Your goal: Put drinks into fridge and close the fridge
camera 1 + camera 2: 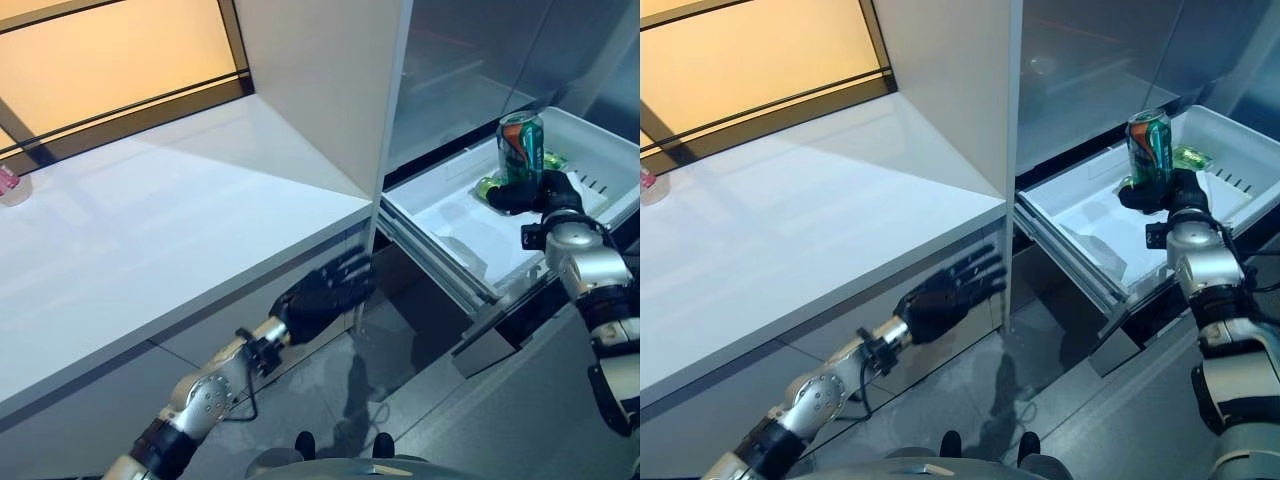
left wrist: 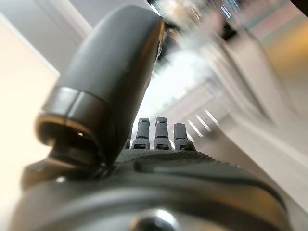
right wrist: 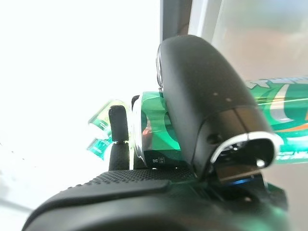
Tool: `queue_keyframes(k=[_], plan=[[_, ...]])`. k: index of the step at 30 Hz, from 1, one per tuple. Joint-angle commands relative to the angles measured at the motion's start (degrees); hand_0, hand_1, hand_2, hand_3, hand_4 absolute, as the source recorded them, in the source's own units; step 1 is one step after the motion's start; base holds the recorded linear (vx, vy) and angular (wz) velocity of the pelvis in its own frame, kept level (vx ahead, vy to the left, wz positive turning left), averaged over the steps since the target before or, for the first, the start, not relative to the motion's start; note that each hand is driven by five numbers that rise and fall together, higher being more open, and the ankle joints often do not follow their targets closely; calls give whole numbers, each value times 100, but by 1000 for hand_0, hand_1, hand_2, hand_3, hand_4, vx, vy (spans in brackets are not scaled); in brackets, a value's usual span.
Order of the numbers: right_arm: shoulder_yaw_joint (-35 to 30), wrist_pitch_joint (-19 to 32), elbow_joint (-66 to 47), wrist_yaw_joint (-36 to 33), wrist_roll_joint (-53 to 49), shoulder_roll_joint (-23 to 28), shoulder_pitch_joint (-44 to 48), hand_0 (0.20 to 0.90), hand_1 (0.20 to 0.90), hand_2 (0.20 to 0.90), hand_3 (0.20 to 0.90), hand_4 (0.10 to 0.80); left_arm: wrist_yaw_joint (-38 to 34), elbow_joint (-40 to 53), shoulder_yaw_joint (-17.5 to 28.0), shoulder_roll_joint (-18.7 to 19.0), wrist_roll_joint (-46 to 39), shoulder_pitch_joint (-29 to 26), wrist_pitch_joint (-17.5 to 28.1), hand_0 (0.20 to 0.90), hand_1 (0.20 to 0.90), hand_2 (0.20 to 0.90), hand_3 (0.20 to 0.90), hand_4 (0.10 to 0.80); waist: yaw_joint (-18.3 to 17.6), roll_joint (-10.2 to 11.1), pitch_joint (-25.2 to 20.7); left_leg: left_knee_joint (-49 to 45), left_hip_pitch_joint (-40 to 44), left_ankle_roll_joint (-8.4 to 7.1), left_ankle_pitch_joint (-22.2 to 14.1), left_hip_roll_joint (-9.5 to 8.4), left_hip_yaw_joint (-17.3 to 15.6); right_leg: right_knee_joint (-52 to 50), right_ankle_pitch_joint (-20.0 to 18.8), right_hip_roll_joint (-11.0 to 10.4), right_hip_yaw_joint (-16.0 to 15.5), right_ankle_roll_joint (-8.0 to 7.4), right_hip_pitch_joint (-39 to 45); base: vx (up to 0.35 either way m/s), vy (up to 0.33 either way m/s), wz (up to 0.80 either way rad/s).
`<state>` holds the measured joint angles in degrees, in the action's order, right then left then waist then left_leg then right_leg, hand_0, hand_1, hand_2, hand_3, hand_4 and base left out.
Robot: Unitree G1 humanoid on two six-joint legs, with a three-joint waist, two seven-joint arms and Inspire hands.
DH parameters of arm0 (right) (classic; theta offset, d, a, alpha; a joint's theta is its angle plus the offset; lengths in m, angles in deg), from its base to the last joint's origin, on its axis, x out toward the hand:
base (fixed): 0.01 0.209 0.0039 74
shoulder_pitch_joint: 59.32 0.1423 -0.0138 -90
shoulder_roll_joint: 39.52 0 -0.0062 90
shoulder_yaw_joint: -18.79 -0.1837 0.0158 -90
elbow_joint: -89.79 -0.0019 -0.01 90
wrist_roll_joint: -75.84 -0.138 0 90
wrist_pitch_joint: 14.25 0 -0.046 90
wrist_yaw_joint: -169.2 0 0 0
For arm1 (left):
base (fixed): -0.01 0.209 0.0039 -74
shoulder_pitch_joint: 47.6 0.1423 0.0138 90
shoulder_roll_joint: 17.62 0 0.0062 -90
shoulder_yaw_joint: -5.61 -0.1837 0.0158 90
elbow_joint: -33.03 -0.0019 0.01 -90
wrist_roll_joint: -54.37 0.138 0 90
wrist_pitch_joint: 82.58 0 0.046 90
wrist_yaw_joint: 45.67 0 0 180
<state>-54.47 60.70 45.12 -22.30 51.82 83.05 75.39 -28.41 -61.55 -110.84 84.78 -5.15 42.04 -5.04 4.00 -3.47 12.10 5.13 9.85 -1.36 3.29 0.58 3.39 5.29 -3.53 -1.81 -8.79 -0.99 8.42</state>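
Right hand [image 1: 537,192] is up over the drawer [image 1: 455,222], fingers and thumb curled round a green can [image 1: 521,147], and the can stands upright in that grip, above the drawer's white floor. Its wrist view shows it plainly: the thumb lies across the can's side and fingers come round from the other side. Look into the drawer and there are more cans lying down behind the hand: one [image 1: 488,186] peeks out at the hand's near side, another [image 1: 555,160] shows just past the held can toward the drawer's back wall, so that makes three cans in sight, one held and two lying in the drawer. That drawer is pulled well out from the fridge [image 1: 1080,70], whose open compartment above looks grey and bare-walled. Left hand [image 1: 326,295] hangs low in front of the counter's [image 1: 150,230] front panel, below its white top, fingers straight and spread, holding nothing; its wrist view shows the same straight fingers. Far off at the counter's left edge sits one small pink thing [image 1: 10,185], too cut off to name. Counter and fridge stand side by side, with the fridge's tall white side panel [image 1: 315,80] rising between them.
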Motion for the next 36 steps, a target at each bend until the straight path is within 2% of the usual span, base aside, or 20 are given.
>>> queue_keyframes(k=[1, 6, 8, 12, 20, 29, 36], plan=[[381, 943, 7, 119, 286, 719, 1652, 300, 300, 300, 200, 100, 500, -154, -402, 171, 782, 63, 646, 900, 900, 900, 900, 800, 171, 469, -545, -13, -86, 286, -338, -316, -251, -43, 49, -128, 28, -260, 100, 61, -29, 13], [487, 660, 656, 488, 613, 677, 1722, 300, 300, 300, 200, 100, 379, -1498, -486, 130, 1743, 180, 1264, 900, 900, 900, 900, 800, 208, 448, -479, -13, -99, 294, -306, -299, -233, -82, 60, -117, 56, -249, 84, 59, -50, 9], [493, 526, 1115, 766, 950, 634, 1625, 300, 300, 300, 200, 100, 199, -2392, -418, 11, 2215, 155, 1649, 900, 900, 900, 900, 800, 231, 461, -417, -13, -124, 303, -280, -283, -207, -157, 84, -112, 79, -242, 37, 57, -92, 8], [579, 119, 1515, 1181, 1569, 614, 1490, 300, 300, 300, 200, 100, -158, -3171, -178, -175, 2482, 28, 1712, 900, 900, 900, 900, 800, 240, 481, -285, -40, -224, 314, -242, -259, -174, -274, 105, -100, 135, -218, -97, 11, -90, 6], [1000, -143, 1982, 1411, 2041, 740, 1835, 300, 300, 300, 200, 100, -411, -4172, 231, -342, 2983, -379, 1936, 900, 900, 900, 900, 800, 262, 456, 174, -145, -696, 310, -146, -232, -117, -458, 125, -76, 222, -143, -563, -109, -89, 2], [1203, -163, 2009, 1481, 1936, 804, 2024, 300, 300, 300, 200, 100, -477, -5045, 369, -289, 3628, -583, 1994, 900, 900, 900, 900, 800, 149, 369, 521, -420, -1182, 295, -146, -227, -140, -676, 176, -45, 330, -54, -1012, -83, -77, 0], [1374, -148, 1856, 1561, 2257, 826, 2026, 300, 300, 300, 200, 100, -528, -5117, 356, -365, 3597, -794, 2042, 900, 900, 900, 900, 800, 12, 268, 757, -687, -1476, 255, -185, -240, -222, -827, 215, -47, 384, 16, -1260, -73, -37, -9]])
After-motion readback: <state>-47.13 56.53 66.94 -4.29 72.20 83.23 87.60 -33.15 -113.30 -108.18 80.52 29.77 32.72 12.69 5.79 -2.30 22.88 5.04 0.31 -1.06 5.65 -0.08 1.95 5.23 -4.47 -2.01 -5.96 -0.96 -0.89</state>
